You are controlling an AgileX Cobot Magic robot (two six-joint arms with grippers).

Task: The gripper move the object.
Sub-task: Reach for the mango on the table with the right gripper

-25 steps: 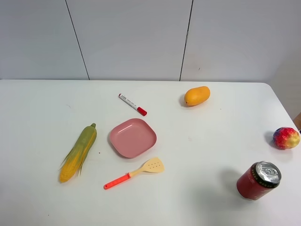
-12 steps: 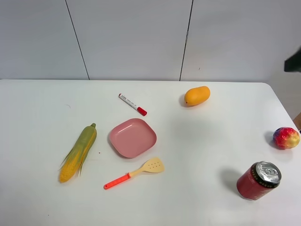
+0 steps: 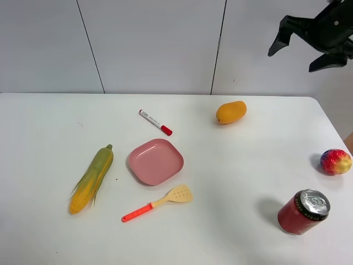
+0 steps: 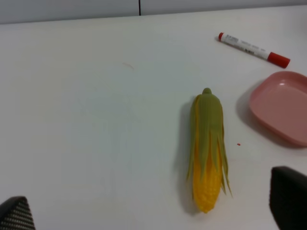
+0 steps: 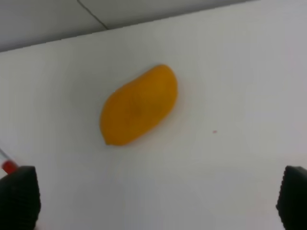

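Exterior high view showed the right gripper (image 3: 291, 61) hanging in the air above the far right of the white surface (image 3: 237, 165), its two black fingers spread wide and holding nothing. It touched no object. The mango (image 3: 231, 112) lay on its side on the far part of the surface, right of centre. It sat right of the red-capped marker (image 3: 155, 122), beyond and to the right of the pink plate (image 3: 156, 160), and apart from both. From the right wrist the mango sat between the two finger tips at the frame's edges, with bare surface all round it. That suggested the wide opening and the raised height were meant to let the fingers straddle the fruit across its narrow width from above. The open room around the fruit should make that descent easy, though its smooth, rounded skin could slip if gripped off-centre. The left gripper (image 4: 151, 206) was also parted and empty, looking down on the corn cob (image 4: 207, 148) at the left. It did not appear in the exterior view, probably held back out of the way. Nearer the front lay the spatula (image 3: 158, 203), and at the right the red can (image 3: 303, 212) and the red-yellow fruit (image 3: 335, 161), all well apart from the mango.
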